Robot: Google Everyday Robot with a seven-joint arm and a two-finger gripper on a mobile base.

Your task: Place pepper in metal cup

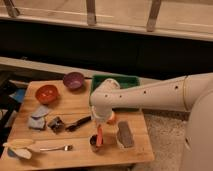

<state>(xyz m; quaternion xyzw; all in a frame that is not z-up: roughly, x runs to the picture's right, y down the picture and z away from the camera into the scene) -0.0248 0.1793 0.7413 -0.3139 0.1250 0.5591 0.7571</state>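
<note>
The gripper (101, 124) is clenched on the top of the pepper (100, 135), over the cup (94, 143) near the table's (75, 102) front edge. The pepper looks light and stiff, probably smooth, so the thin upper end is the best hold.

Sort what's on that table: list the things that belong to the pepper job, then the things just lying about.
Part of the job:
- pepper, hanging upright from the shut claw, its tip at the cup
- metal cup, near the table's front edge

Just lying about:
- orange bowl
- purple bowl
- green tray
- fork
- blue cloth
- grey sponge
</note>
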